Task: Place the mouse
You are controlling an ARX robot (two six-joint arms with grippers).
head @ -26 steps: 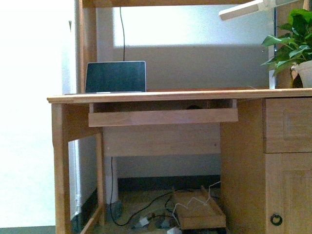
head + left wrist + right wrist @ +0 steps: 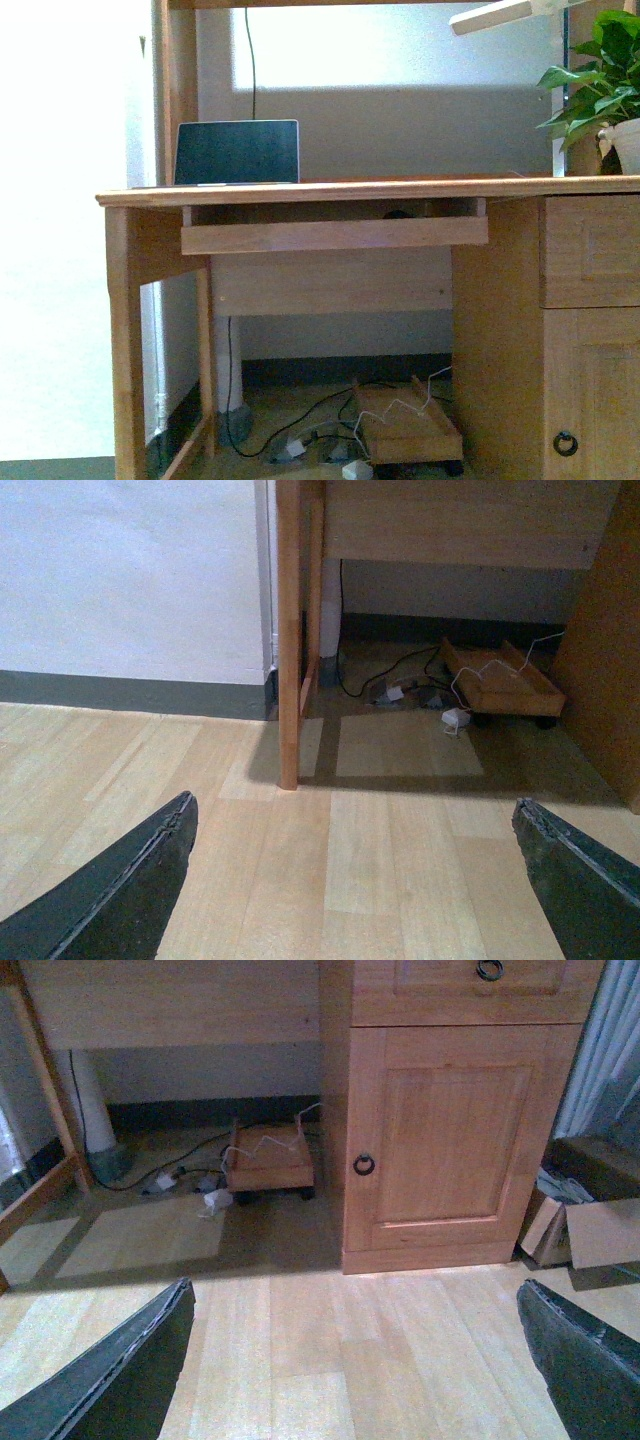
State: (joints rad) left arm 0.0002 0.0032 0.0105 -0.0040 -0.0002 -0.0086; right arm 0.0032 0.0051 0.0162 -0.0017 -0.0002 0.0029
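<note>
The mouse [image 2: 398, 214] is just a dark sliver on the keyboard tray [image 2: 333, 235] under the desktop, with the laptop [image 2: 238, 152] up top to the left. The left gripper [image 2: 352, 805] and right gripper [image 2: 353, 1287] are both spread wide and empty, low over the wooden floor [image 2: 380, 850].

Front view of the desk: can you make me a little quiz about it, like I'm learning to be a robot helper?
1. True or false: the laptop stands open on the desk top.
2. Pick one: in the front view, the potted plant is at the desk's A) left end, B) right end, C) middle.
3. Fill in: the left gripper and the right gripper are both ____, with nothing between their fingers.

Key: 1 true; 2 B; 3 open.
</note>
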